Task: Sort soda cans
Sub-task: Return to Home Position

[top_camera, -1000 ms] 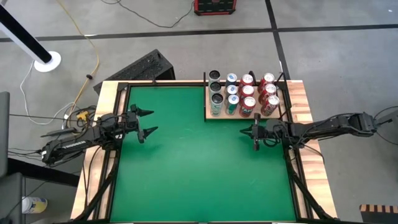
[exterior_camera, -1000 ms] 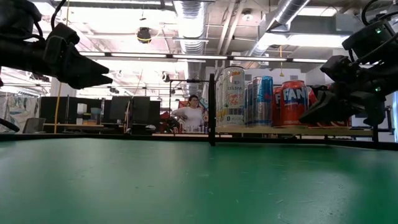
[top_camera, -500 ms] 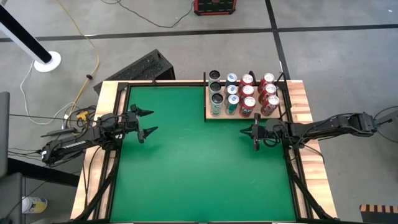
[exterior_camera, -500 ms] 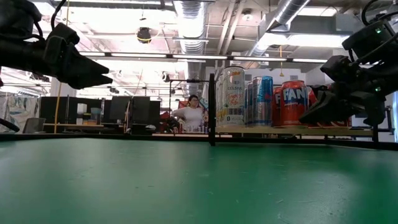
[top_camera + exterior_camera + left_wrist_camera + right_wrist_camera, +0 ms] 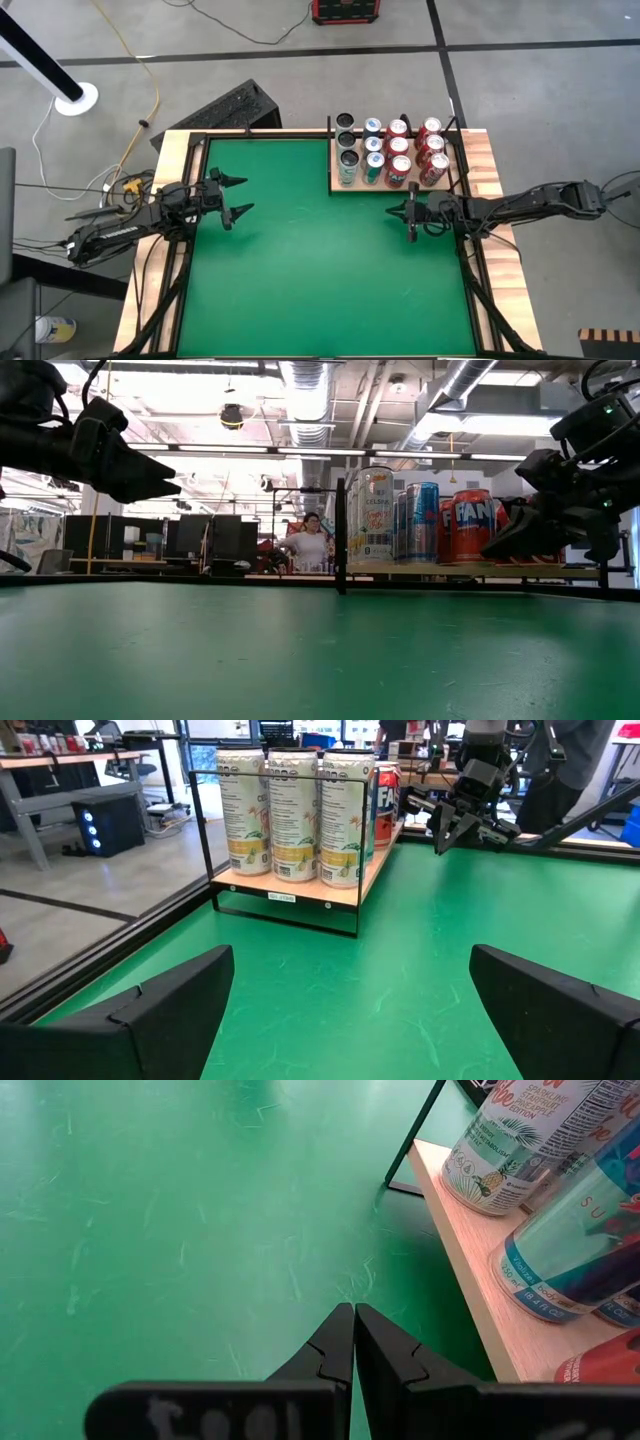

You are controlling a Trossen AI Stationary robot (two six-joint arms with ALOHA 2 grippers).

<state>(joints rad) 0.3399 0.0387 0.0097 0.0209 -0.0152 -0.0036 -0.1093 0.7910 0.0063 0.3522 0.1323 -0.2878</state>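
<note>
The soda cans (image 5: 390, 155) stand upright in rows on a wooden tray (image 5: 340, 186) at the table's far right: pale ones (image 5: 293, 815) in the left row, teal ones (image 5: 590, 1240) beside them, red ones (image 5: 470, 525) to the right. My left gripper (image 5: 235, 195) hangs open over the table's left side, pointing level toward the tray, with nothing between its fingers (image 5: 170, 1010). My right gripper (image 5: 405, 212) is shut and tilted slightly down, just in front of the tray's near edge; it holds nothing (image 5: 353, 1340).
The tray has a thin black wire frame (image 5: 290, 770) around it and a black upright post (image 5: 340, 535) at its left near corner. Green mat (image 5: 300, 270) lies bare between and in front of the arms. A person (image 5: 310, 540) shows far behind the table.
</note>
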